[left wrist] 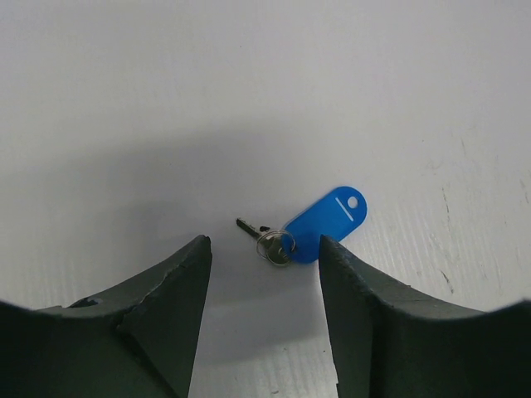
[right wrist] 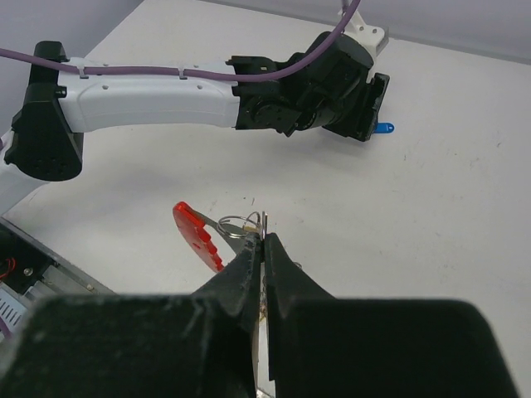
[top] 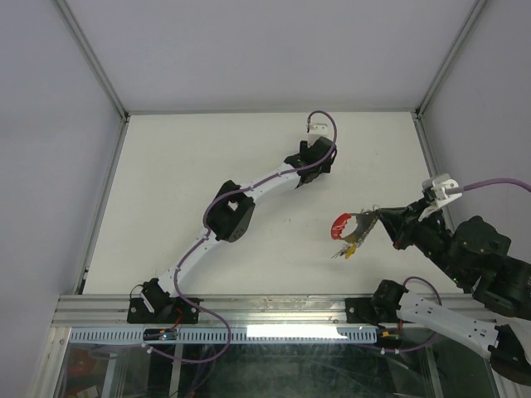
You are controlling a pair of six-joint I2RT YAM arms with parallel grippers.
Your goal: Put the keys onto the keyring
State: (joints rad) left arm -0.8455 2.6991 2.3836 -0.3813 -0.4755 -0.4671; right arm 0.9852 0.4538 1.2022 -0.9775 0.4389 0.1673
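While our left gripper point(left wrist: 264, 245) gapes over a blue-headed key point(left wrist: 328, 222), our right gripper point(right wrist: 264, 245) clamps the thin silvery keyring point(right wrist: 239, 223).

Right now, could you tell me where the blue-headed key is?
In the left wrist view, the blue key lies on the table just ahead of the open left gripper, its blue head right by the right finger's tip and reaching past it.
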